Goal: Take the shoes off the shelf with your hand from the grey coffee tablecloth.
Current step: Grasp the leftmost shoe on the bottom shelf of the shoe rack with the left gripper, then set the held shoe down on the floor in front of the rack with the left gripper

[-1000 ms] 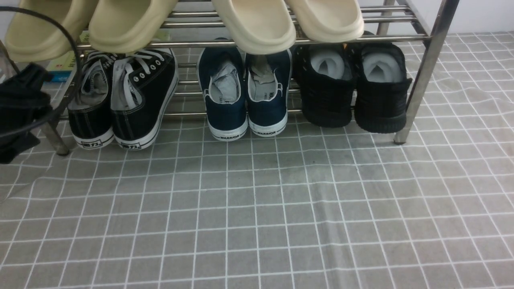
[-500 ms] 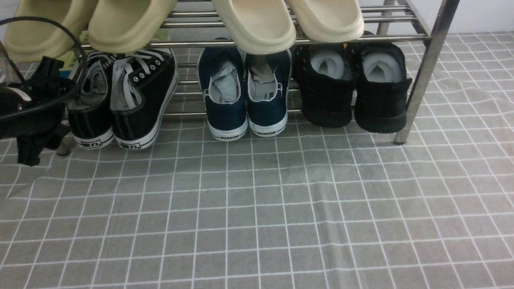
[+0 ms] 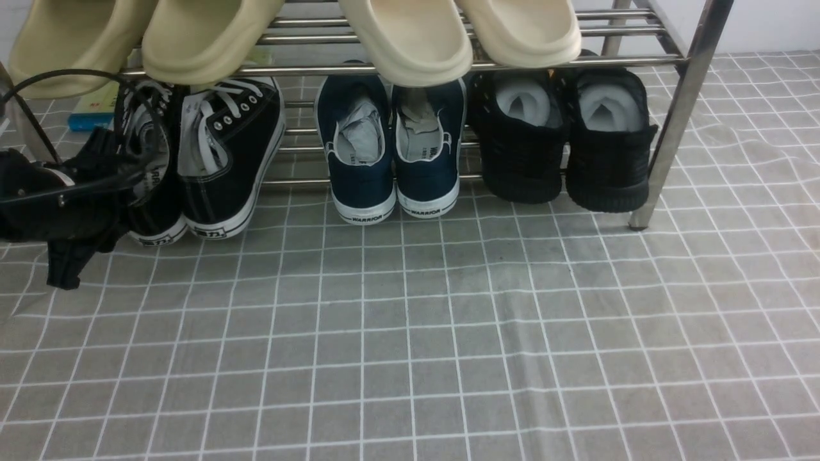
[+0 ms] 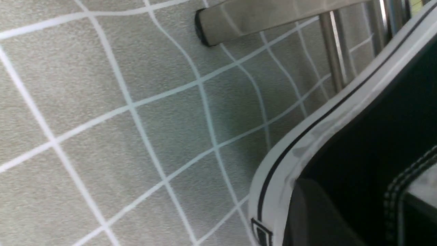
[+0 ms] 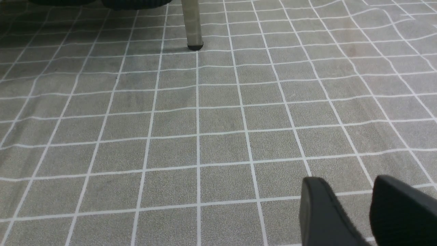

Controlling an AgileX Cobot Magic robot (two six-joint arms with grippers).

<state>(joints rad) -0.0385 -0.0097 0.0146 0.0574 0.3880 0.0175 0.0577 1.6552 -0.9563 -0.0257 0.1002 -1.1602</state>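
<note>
The black canvas shoes stand at the left of the shelf's (image 3: 678, 121) lower tier, heels toward me. My left gripper (image 3: 138, 171), with a black cable looping from it, reaches into the left shoe (image 3: 157, 218). In the left wrist view one finger (image 4: 307, 218) lies against the outside of that shoe's black wall (image 4: 368, 150) by the white sole, the other side is dark inside the shoe, and the jaws look open astride the wall. The right shoe (image 3: 224, 166) stands beside it. My right gripper (image 5: 355, 208) hovers low over the grey checked tablecloth (image 5: 191, 136), slightly open and empty.
Navy WARRIOR sneakers (image 3: 394, 160) and all-black knit shoes (image 3: 564, 141) fill the lower tier to the right. Beige slippers (image 3: 410, 38) overhang from the top tier. A shelf leg (image 4: 259, 17) stands close to the left shoe. The tablecloth (image 3: 410, 333) spreads in front.
My left gripper has moved right and forward from beside the shelf leg into the left sneaker. That sneaker has shifted and tilted slightly. The right arm has not visibly moved.
</note>
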